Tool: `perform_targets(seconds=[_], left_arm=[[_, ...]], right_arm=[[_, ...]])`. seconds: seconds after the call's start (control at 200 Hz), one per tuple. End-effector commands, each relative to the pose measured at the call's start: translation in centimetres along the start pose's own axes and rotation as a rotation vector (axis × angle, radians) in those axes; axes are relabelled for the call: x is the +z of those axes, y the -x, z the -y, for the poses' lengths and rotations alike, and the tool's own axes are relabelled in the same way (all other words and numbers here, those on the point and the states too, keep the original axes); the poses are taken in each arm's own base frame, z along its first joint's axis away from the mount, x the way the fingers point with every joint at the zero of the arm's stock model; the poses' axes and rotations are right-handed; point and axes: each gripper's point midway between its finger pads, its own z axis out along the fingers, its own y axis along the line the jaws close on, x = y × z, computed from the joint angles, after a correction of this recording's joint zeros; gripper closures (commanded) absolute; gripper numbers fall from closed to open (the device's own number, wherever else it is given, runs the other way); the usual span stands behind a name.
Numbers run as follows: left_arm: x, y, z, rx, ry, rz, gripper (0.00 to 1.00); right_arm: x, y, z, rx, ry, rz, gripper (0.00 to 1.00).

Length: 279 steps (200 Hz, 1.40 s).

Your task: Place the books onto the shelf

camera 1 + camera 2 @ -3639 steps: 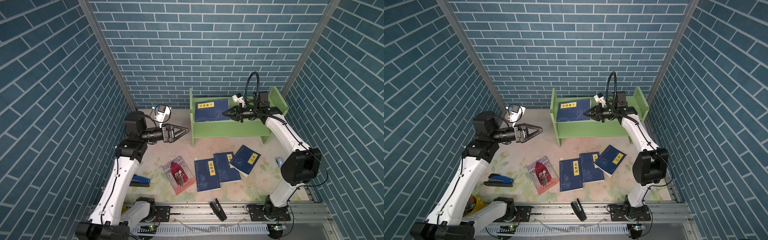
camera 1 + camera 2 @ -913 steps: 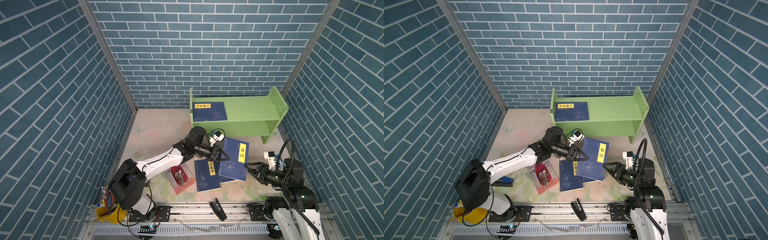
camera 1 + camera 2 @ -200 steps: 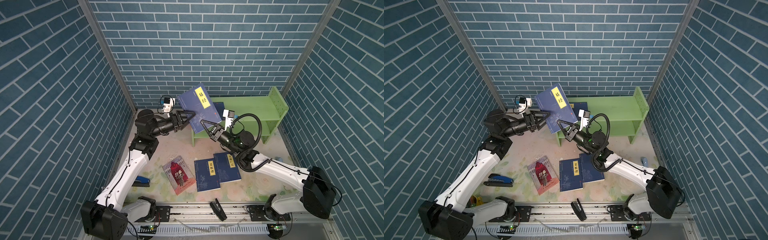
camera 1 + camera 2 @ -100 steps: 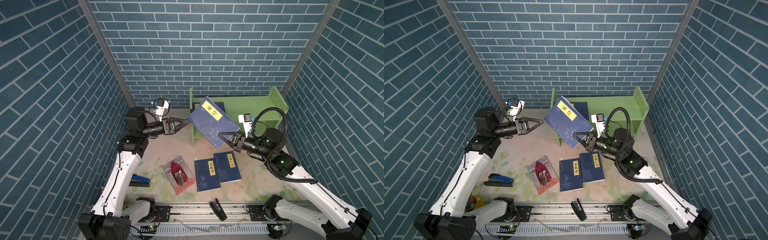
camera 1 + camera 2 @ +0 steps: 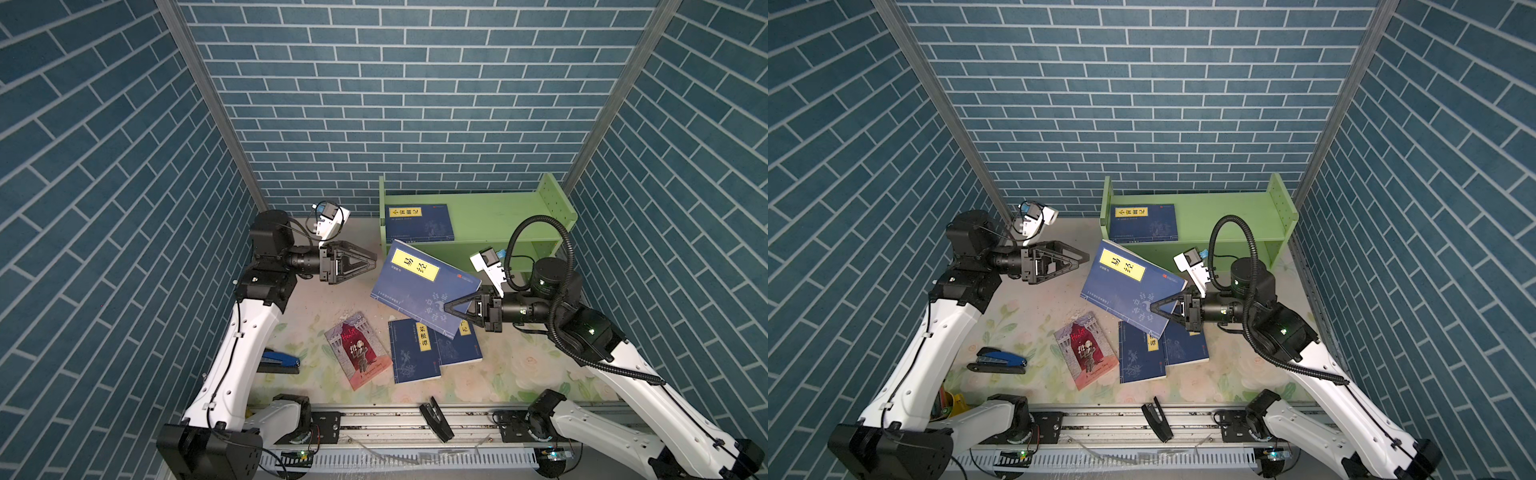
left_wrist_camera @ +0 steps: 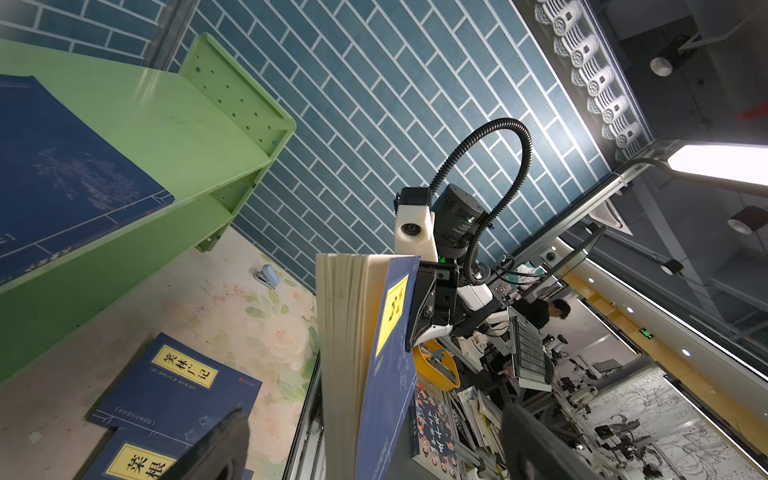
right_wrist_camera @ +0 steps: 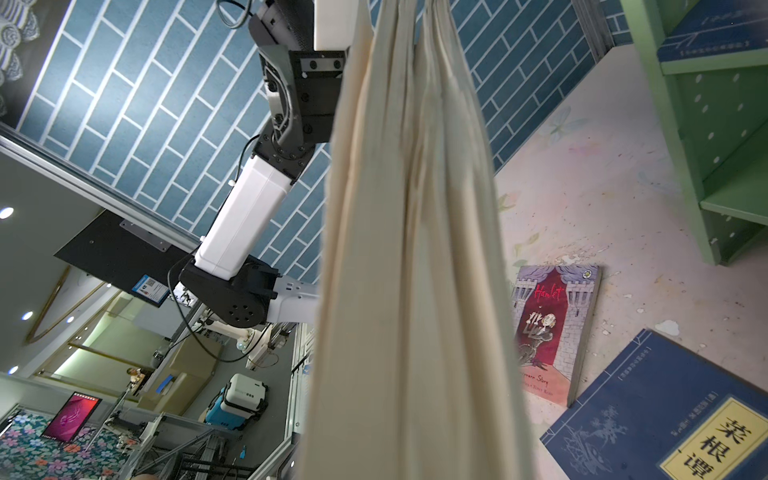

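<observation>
A dark blue book (image 5: 415, 286) (image 5: 1125, 282) with a yellow label hangs tilted in the air in front of the green shelf (image 5: 490, 216) (image 5: 1221, 216). My right gripper (image 5: 449, 309) (image 5: 1154, 309) is shut on its lower right corner. In the right wrist view its page edge (image 7: 407, 291) hides the jaws. My left gripper (image 5: 374, 262) (image 5: 1086, 259) stands open left of the book, apart from it. Another blue book (image 5: 417, 222) lies on the shelf's top tier. Two blue books (image 5: 413, 353) (image 5: 461, 349) and a red-and-grey one (image 5: 358, 351) (image 7: 548, 332) lie on the table.
A blue stapler (image 5: 278, 361) lies by the left arm's base. A black clip-like object (image 5: 436, 422) sits on the front rail. A small pale stapler (image 6: 266, 276) lies on the table by the shelf's drilled end panel. Brick walls close in on three sides.
The left gripper let go of the blue book, opened and drew back to the left. The right gripper carried the book toward the front and to the right, away from the shelf's left end.
</observation>
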Motion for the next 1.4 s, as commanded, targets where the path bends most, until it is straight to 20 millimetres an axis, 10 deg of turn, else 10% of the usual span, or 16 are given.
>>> perform_targets(seconds=[0.0, 0.545, 0.94, 1.08, 1.39], left_arm=[[0.1, -0.8, 0.1, 0.004, -0.056, -0.038, 0.05], [2.9, -1.8, 1.9, -0.039, -0.166, -0.141, 0.21], [5.0, -2.7, 1.4, -0.055, -0.168, -0.168, 1.0], [5.1, -1.3, 1.5, -0.014, -0.119, -0.128, 1.0], [5.1, 1.1, 1.9, 0.037, -0.07, -0.031, 1.0]], right_arm=[[-1.1, 1.1, -3.2, -0.113, 0.077, 0.02, 1.0], [-0.8, 0.9, -3.0, -0.101, 0.054, -0.04, 1.0], [-0.2, 1.4, -2.6, -0.097, 0.048, -0.066, 0.93], [-0.9, 2.0, -2.0, -0.119, -0.02, -0.001, 0.62], [-1.3, 2.6, -1.7, -0.11, -0.012, 0.102, 0.56]])
